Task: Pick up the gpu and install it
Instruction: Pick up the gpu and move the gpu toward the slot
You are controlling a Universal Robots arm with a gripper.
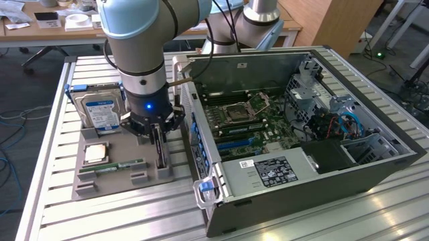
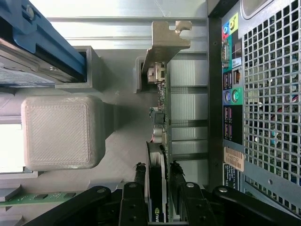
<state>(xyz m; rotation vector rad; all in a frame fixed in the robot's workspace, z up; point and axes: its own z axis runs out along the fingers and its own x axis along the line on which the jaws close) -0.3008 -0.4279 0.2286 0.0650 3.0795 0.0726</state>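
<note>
Gripper [image 2: 158,170] sits low over the gpu [image 2: 163,110], one black finger against each face of the card, so I judge it clamped on the gpu rather than merely straddling it. The gpu stands on edge in a slot of the grey fixture tray [image 2: 124,141], its silvery bracket [image 2: 165,41] at one end, away from the fingers and tucked beside a slot post [image 2: 139,75].

For the pick, the grip looks near the middle of the card, not one end. Either end could droop or twist, so a slow lift kept in the card's own plane, with the wrist level, seems wise. The bracket's hooked tip is the edge most likely to catch on that post.

Room is tight sideways. In the exterior view the gripper [image 1: 155,128] and gpu [image 1: 160,150] are just beside the rear panel [image 1: 201,150] of the open computer case [image 1: 315,186], towards that view's left. The hard drive [image 1: 100,113] stands upright in the tray [image 1: 124,178] towards its left, a little apart. The CPU [image 1: 96,152] and the RAM stick [image 1: 110,167] lie flat and low, so they are no hindrance.

Straight up from the slot is the free direction. Farther off, the case lies on its side with the motherboard [image 1: 248,120] exposed, bounded by the case rim.
</note>
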